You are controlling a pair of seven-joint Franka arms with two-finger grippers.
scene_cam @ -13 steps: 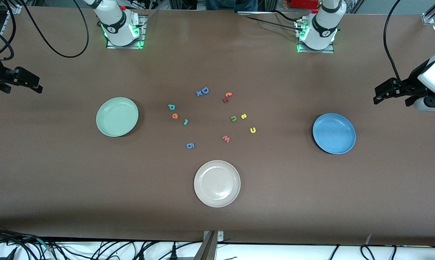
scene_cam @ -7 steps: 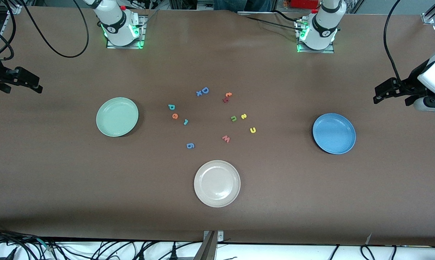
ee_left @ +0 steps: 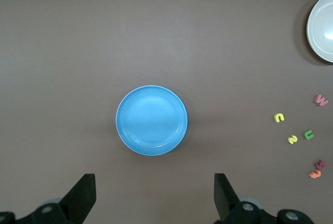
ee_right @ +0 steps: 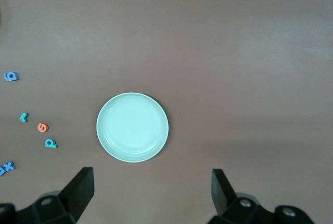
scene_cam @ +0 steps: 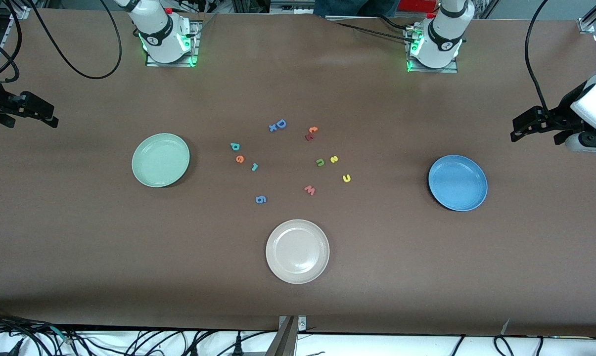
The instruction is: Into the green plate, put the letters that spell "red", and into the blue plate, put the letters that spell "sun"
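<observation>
The teal "d" [scene_cam: 235, 146], orange "e" [scene_cam: 239, 159] and teal "r" [scene_cam: 254, 167] lie in a short row beside the empty green plate [scene_cam: 160, 159]. Toward the empty blue plate [scene_cam: 457, 182] lie the green "n" [scene_cam: 320, 161], yellow "s" [scene_cam: 334, 159] and yellow "u" [scene_cam: 346, 178]. My left gripper [scene_cam: 535, 134] hangs open over the table's left-arm end, looking down on the blue plate [ee_left: 151, 120]. My right gripper [scene_cam: 28, 117] hangs open over the right-arm end, above the green plate [ee_right: 132, 127]. Nothing is between either gripper's fingers.
A beige-white plate [scene_cam: 297, 251] sits nearest the front camera. Other loose letters lie among the task's own: a pink "w" [scene_cam: 309, 190], a blue "g" [scene_cam: 260, 199], a blue "D" [scene_cam: 281, 123] with a small "x", and an orange and a red letter [scene_cam: 311, 133].
</observation>
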